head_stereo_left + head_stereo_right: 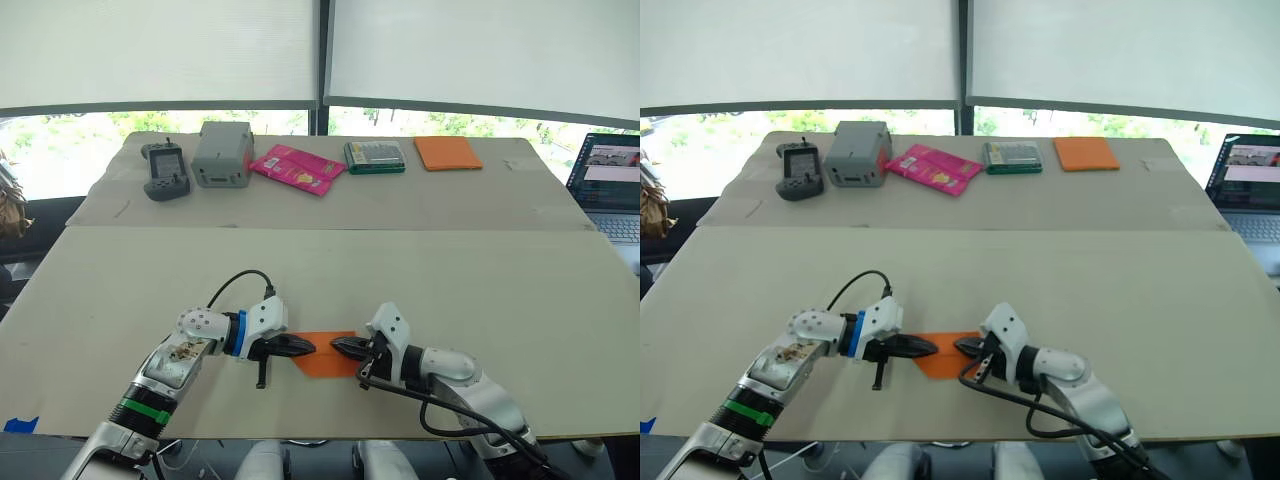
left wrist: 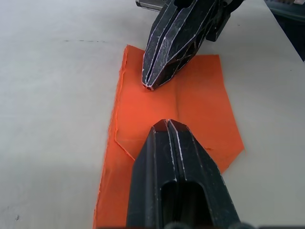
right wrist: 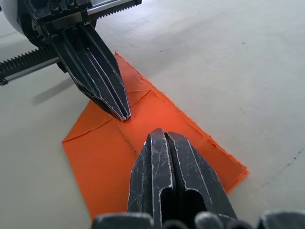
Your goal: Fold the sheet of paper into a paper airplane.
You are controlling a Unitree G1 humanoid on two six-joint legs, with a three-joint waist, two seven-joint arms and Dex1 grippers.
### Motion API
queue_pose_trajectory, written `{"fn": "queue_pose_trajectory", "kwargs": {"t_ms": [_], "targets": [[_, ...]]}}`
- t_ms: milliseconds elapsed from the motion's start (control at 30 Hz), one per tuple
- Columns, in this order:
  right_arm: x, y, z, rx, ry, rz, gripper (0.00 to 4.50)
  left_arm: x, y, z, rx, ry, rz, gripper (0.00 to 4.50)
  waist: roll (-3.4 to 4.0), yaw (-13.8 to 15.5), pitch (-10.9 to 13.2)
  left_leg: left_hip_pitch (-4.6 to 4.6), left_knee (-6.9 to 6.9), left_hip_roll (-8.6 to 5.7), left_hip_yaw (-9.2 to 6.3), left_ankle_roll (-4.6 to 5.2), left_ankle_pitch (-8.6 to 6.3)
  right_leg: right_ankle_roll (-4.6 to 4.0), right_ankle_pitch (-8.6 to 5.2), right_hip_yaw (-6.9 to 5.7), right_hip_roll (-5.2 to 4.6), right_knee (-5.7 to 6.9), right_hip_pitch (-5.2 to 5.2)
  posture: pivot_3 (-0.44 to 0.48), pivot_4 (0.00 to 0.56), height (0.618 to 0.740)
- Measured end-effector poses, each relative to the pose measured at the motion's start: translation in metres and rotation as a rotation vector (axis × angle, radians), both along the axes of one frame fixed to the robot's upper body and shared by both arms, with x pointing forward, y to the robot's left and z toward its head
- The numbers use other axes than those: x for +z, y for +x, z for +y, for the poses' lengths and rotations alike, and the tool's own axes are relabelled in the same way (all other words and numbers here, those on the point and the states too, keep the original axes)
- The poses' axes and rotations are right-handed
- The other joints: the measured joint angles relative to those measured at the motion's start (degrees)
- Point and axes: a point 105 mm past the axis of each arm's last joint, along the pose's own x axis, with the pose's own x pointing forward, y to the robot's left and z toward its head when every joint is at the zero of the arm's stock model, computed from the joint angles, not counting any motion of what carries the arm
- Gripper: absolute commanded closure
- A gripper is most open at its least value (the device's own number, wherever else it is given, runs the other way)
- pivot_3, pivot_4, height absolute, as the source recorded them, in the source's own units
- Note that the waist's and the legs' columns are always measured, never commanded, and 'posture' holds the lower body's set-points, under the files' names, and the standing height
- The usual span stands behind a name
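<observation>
**Orange sheet between two closed grippers, near table edge**

Surface: a pale beige table, plain and matte, with a seam running left to right beyond the work area; a second board lies behind it.

Near zone: the sheet of paper, bright orange, partly folded with visible creases and a pointed far-left corner, lies flat close to the near edge. The left gripper points right with its fingers pressed together, tip over the sheet's left part. The right gripper points left, fingers likewise together, tip over the sheet's right part. The two tips face each other, just apart, above the middle of the paper. Whether the tips touch the paper cannot be told.

Far zone, left to right: a grey handheld controller, a grey box, a pink packet, a green-edged case, an orange pad. A laptop sits at far right.

Room: white blinds over windows.
</observation>
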Motion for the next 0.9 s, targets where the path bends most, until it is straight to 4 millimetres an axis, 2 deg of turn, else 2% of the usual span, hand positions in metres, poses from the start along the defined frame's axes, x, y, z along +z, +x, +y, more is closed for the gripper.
{"fn": "queue_pose_trajectory", "kwargs": {"t_ms": [200, 600, 767, 900], "targets": [[-0.002, -0.006, 0.01, 0.042, -0.003, 0.01, 4.48, 0.0, 0.002, -0.001, -0.007, -0.001, 0.007, 4.5, 0.0, 0.0, 0.0, 0.01, 0.01, -0.01, 0.0, 0.0, 0.0, 0.01, 0.0, 0.0, 0.0, 0.0, 0.02, 0.0, 0.15, 0.74], [-0.003, -0.012, 0.015, 0.043, -0.084, -0.05, 4.48, 0.0, 0.003, 0.0, -0.026, 0.005, 0.024, 4.5, 0.0, 0.01, 0.0, 0.05, -0.01, -0.01, 0.0, 0.0, 0.0, 0.03, -0.02, 0.0, 0.0, -0.01, 0.05, 0.0, 0.15, 0.74], [-0.006, -0.012, 0.007, 0.015, -0.142, -0.091, 4.48, 0.0, 0.003, -0.001, -0.042, 0.008, 0.027, 4.5, 0.0, 0.14, -0.01, 0.06, 0.0, -0.05, 0.0, 0.0, 0.0, 0.05, -0.03, -0.01, -0.02, -0.07, 0.13, 0.0, 0.15, 0.74], [-0.009, -0.013, -0.01, -0.043, -0.181, -0.112, 4.48, -0.001, 0.004, -0.002, -0.06, 0.011, 0.026, 4.5, 0.02, 0.24, -0.07, 0.13, -0.01, -0.04, -0.03, 0.03, -0.02, 0.06, -0.03, -0.08, -0.02, -0.27, 0.31, 0.0, 0.15, 0.74]]}}
